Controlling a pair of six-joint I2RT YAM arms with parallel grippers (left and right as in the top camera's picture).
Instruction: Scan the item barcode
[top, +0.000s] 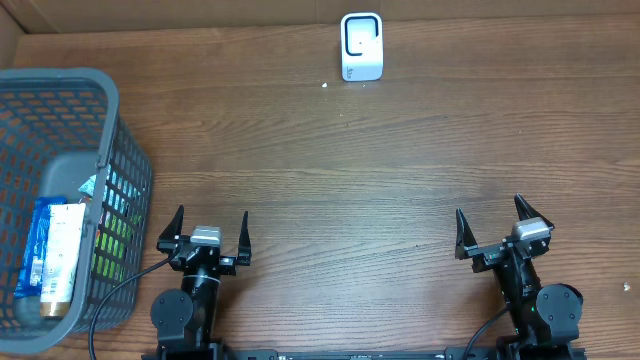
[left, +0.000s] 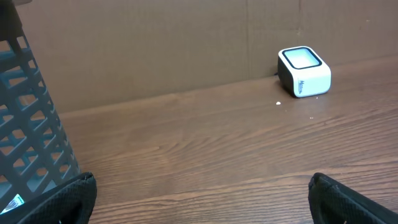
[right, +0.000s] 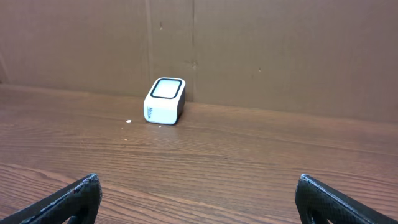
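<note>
Fingers (top: 175, 228) wide on left gripper (top: 212, 212), right gripper (top: 489, 206); scanner (top: 361, 46) print illegible.

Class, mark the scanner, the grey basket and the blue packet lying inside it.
scanner (top: 361, 46), overhead view, on its dark-framed top face.
grey basket (top: 60, 77), overhead view, on its far rim.
blue packet (top: 52, 255), overhead view, on the middle of the pack.

You see the white scanner (top: 361, 46) upright. Far to its left sits a gray basket (top: 60, 80) holding a blue-and-white packet (top: 50, 250). The left gripper (top: 212, 214) and right gripper (top: 488, 206) sit well short of the scanner, jaws spread.
</note>
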